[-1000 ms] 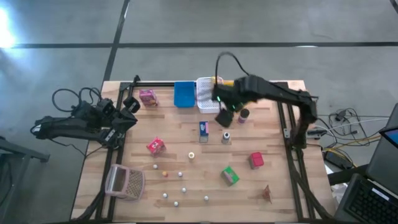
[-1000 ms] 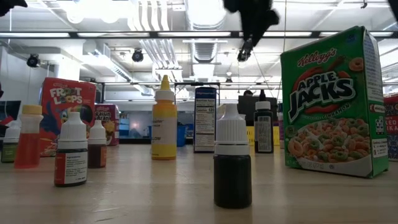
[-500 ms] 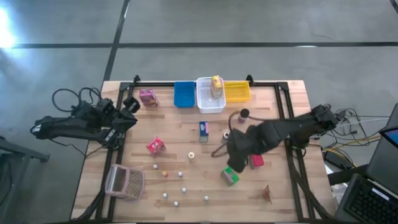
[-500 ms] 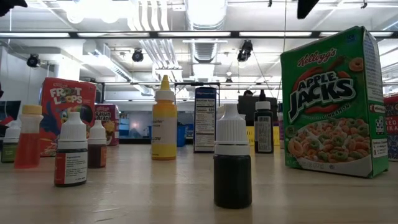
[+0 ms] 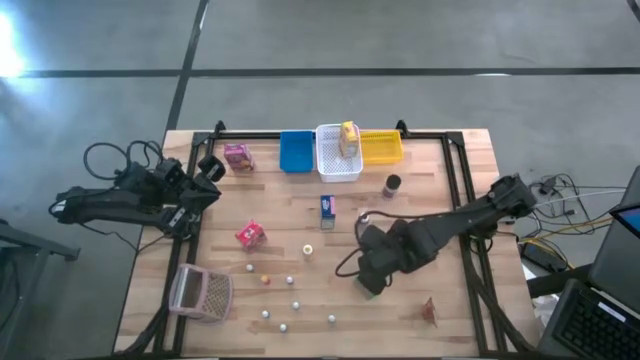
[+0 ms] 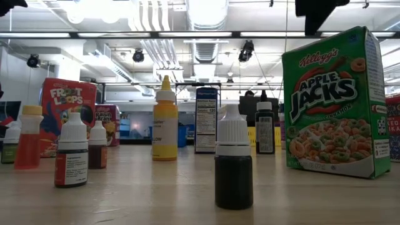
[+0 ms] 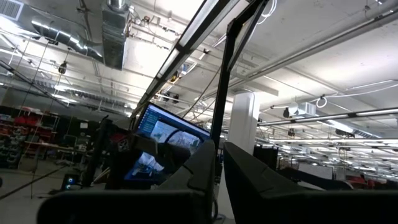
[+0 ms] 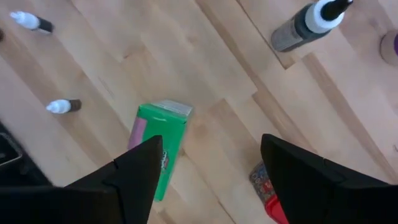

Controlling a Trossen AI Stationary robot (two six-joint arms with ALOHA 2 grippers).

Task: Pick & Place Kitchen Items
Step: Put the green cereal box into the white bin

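The right claw [image 8: 205, 168], spread wide, has swung from the bins to hover over the green box [image 8: 158, 146] mid-bench, likely its next pick. The left claw [image 5: 212, 168] rests pressed together.

Between my dark right claw [image 8: 205, 180] fingers sits a green box [image 8: 159, 146] with a pink side, on a pale wood-grain counter [image 8: 205, 62]. At the back of the table stand a blue bin [image 5: 296, 152], white bin [image 5: 331, 162] and yellow bin [image 5: 382, 149].
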